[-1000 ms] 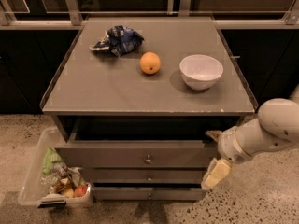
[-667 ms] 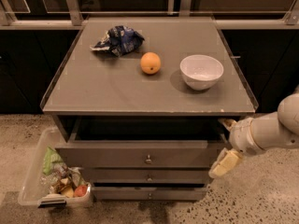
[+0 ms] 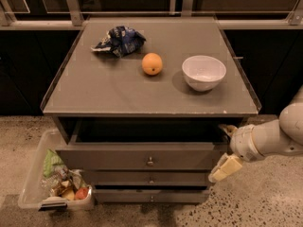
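Grey metal fills most of your view: the cabinet (image 3: 118, 91) stands in the middle, and its top drawer (image 3: 142, 156) is pulled out a little, so a dark gap shows under the cabinet's top. Your gripper (image 3: 226, 148) is at the cabinet's front right corner, level with this drawer, and reaches in from the right. Its claw looks spread: one cream finger (image 3: 226, 128) sits near the upper edge of the drawer front and the other lower, with the right end of the drawer front about between them. Whether they touch the drawer I cannot tell. It holds nothing.

On the cabinet's top you have an orange (image 3: 152, 63) near the middle, a white bowl (image 3: 204, 72) on the right part and a crumpled blue bag (image 3: 118, 40) toward the back left, all well apart from the gripper. A clear bin (image 3: 35, 183) with rubbish stands at the cabinet's left foot.

I judge the work in hand is at the drawer's right end, not at the things on top. Any move from here calls for care at this corner: the wrist is just beside the cabinet's side, and the overhanging top is close above the upper finger
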Robot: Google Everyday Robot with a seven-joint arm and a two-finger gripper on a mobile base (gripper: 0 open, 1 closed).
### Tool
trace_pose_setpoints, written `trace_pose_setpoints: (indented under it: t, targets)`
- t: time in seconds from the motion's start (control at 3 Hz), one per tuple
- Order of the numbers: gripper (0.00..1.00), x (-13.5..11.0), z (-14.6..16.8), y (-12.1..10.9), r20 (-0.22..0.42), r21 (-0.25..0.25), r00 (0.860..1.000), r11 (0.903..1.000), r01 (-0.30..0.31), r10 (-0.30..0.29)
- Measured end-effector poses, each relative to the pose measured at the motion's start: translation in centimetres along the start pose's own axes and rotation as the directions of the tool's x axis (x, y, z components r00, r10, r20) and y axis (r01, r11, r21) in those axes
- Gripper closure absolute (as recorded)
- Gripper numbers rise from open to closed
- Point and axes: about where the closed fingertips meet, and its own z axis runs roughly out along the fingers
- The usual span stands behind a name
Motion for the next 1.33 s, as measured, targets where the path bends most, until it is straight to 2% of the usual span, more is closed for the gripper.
trace_pose_setpoints:
  t: [0.33,0.67,1.33]
  targets:
    - [0.0,0.9,3.7,-0.3,0.097,-0.044,0.994,0.9981,-0.042,0.046]
    - [0.0,0.6,4.7,-0.1,0.12,-0.067,0.991,0.9964,-0.051,0.059]
    - [0.0,-1.3,5.0,1.5,0.101,-0.11,0.993,0.9926,-0.052,0.064]
